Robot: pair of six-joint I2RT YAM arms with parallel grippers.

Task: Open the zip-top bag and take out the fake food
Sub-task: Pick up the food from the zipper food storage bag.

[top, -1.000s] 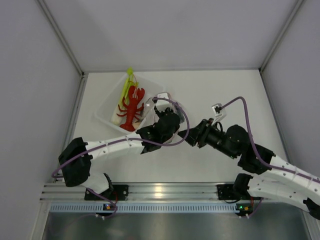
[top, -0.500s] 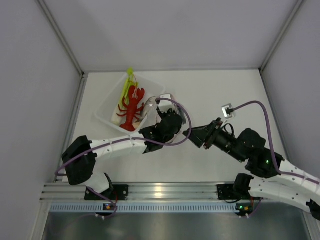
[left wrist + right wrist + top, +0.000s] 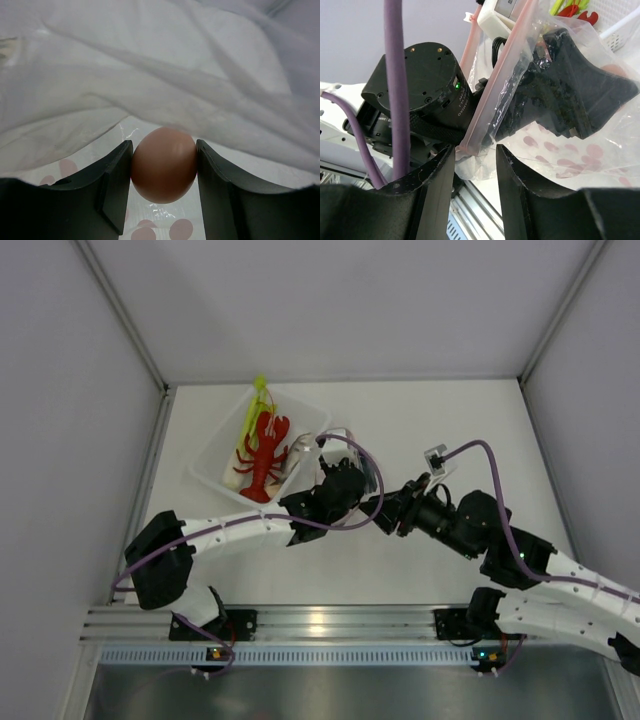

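Note:
The clear zip-top bag (image 3: 366, 466) with pink dots is held up over mid-table, and my left gripper (image 3: 345, 483) reaches inside it. In the left wrist view the left gripper (image 3: 163, 172) is shut on a pinkish-beige round piece (image 3: 163, 164), with the bag's film (image 3: 150, 75) draped overhead. My right gripper (image 3: 475, 167) stands open, and the corner of the bag's pink zip strip (image 3: 492, 95) hangs between its fingers, touching the left one. From above, the right gripper (image 3: 384, 511) meets the bag's near right edge. The red lobster (image 3: 264, 453) and green leek (image 3: 252, 412) lie in the tray.
A rigid clear tray (image 3: 212, 468) sits at the back left, just beyond the bag. Grey walls close the table on three sides. Purple cables loop over both wrists. The aluminium rail (image 3: 320, 622) with the arm bases runs along the near edge.
My right arm pulled back to the right half a second ago, then returned to the bag's edge, its jaws slightly narrower. The left arm has barely moved and kept its hold.

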